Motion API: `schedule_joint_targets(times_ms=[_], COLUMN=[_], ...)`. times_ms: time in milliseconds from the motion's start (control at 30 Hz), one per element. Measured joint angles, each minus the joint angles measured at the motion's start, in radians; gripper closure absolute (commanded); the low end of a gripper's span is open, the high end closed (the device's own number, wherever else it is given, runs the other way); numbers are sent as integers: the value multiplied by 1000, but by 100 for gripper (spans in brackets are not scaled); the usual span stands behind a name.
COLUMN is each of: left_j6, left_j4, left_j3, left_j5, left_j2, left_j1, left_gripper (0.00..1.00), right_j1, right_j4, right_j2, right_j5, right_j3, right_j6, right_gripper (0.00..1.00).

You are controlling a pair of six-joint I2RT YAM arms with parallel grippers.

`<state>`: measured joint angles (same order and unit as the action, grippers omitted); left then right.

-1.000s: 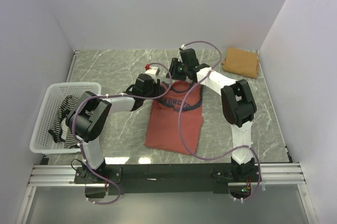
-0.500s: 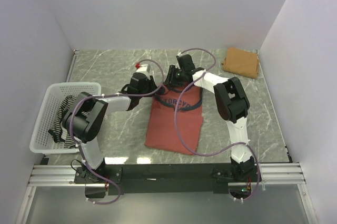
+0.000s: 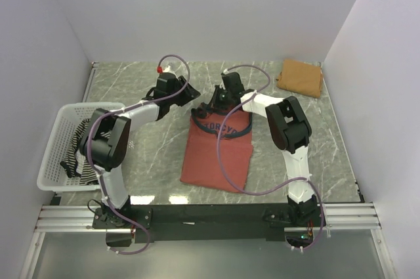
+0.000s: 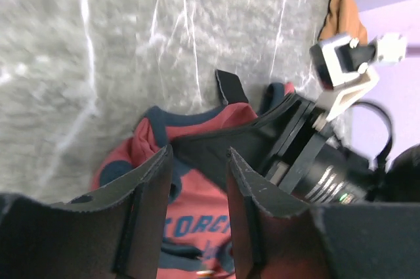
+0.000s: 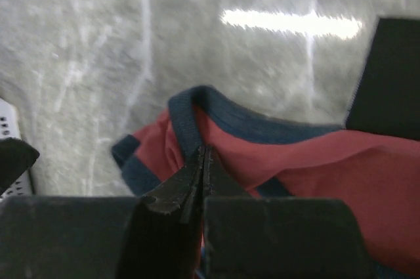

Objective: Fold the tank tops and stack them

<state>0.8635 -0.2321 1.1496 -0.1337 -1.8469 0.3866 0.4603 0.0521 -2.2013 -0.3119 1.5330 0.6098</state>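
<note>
With the right tool (image 5: 203,155) clenched on the far dark trim (image 5: 190,111) of the rust-red tank top (image 3: 218,151), which lies in the middle of the worktop (image 3: 147,161), and the left tool (image 4: 200,161) released nearby, a lone pull could slip off or skew the cloth.

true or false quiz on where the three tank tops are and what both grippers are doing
The black-and-white striped tank top lies inside the white plastic mesh basket. True.
The plain tan-brown tank top is stacked on the rust-red tank top. False: it lies apart, at the far right corner of the table.
The right gripper is shut on the rust-red tank top's dark trim. True.
The left gripper is shut. False: its jaws stand open.
</note>
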Motion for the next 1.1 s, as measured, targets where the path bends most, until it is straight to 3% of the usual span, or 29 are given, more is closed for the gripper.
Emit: schedule_joint_targets(times_ms=[300,667,1100], left_j6=[219,403,455], left_j4=[195,249,291], left_j3=[64,52,59], left_j5=[-51,-44,19], left_j2=[-77,-77,-84], left_j1=[1,32,36], left_gripper=[54,53,67], right_j1=[-3,-5,-9], right_j4=[-35,-59,-60], right_j2=[31,47,47], right_j5=[1,0,0], right_j3=[-73,-80,-82], right_j6=[22,29,29], right_gripper=[100,100,100])
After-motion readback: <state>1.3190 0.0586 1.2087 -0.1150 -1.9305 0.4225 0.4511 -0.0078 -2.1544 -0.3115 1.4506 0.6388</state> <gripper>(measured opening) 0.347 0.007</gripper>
